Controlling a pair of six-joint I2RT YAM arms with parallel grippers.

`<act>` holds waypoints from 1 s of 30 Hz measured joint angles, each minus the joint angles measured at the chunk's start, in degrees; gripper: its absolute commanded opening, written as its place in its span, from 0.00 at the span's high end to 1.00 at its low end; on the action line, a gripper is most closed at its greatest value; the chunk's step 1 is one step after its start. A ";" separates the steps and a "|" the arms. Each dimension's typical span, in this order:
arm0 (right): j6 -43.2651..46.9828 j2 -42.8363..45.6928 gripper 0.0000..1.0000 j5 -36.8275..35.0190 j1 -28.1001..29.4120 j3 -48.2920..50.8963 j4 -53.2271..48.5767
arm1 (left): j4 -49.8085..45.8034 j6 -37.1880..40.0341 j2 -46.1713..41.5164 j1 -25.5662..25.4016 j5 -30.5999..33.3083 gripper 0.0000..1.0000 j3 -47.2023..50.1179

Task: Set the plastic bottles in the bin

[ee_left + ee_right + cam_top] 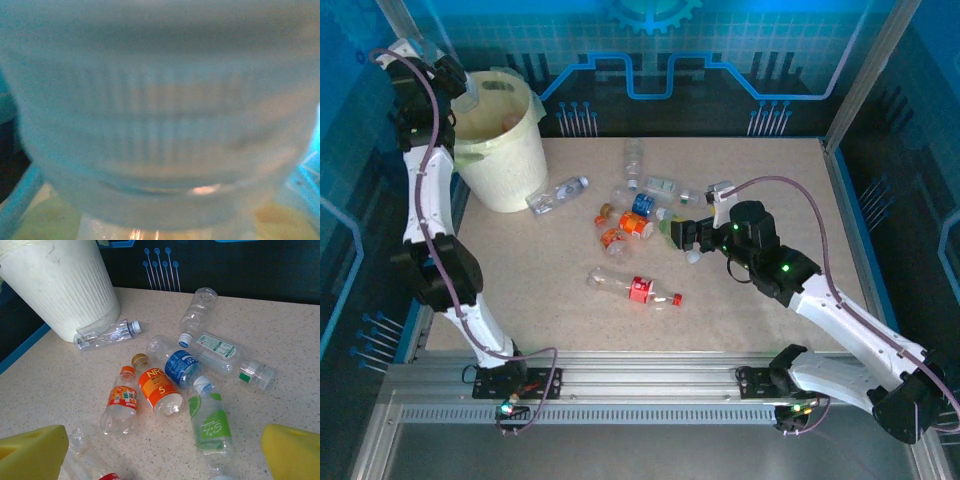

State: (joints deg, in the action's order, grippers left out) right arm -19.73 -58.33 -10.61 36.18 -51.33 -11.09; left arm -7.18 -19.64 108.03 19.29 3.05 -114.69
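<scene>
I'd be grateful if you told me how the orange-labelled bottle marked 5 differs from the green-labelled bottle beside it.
Label: the orange-labelled bottle is orange with a white 5; the green-labelled bottle is green and white. Cap: the orange-labelled bottle's is tan, the green-labelled bottle's white. Both are clear and lie on their sides on the table, outside the bin.

Left arm (430, 190) stretched up along left side: elbow low, forearm raised, wrist bent at top. Left gripper (468, 92) pointing right and downward, high; jaw stance lost in blur. Right arm (840, 315) reaching in from right base, forearm slanting up-left, held low. Right gripper (705, 224) spread wide, yellow pads (292, 452) well apart.
</scene>
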 measured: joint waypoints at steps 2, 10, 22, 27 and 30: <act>-0.26 0.00 0.00 -0.61 -0.13 0.00 -0.02 | -1.51 0.07 3.26 0.13 -1.29 0.47 -3.67; -1.09 0.11 0.00 -1.42 -0.63 0.00 -1.03 | -8.09 1.14 10.19 0.17 -7.06 0.45 -9.97; -1.75 0.04 0.00 -0.55 -0.63 0.00 -1.27 | -11.15 0.50 13.97 0.15 -11.69 0.24 -10.21; -3.10 0.02 0.00 -1.16 -0.74 0.00 -1.36 | -13.05 0.31 14.29 -0.09 -11.74 0.22 -10.43; -3.87 -0.09 0.00 -1.29 -1.03 0.00 -1.51 | -13.20 0.50 14.21 -0.70 -11.67 0.21 -10.51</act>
State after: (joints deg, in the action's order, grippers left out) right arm -23.59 -58.41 -11.90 35.16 -51.33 -12.60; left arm -20.38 -19.14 122.23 18.59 -8.62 -125.21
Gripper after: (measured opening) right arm 0.997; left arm 0.786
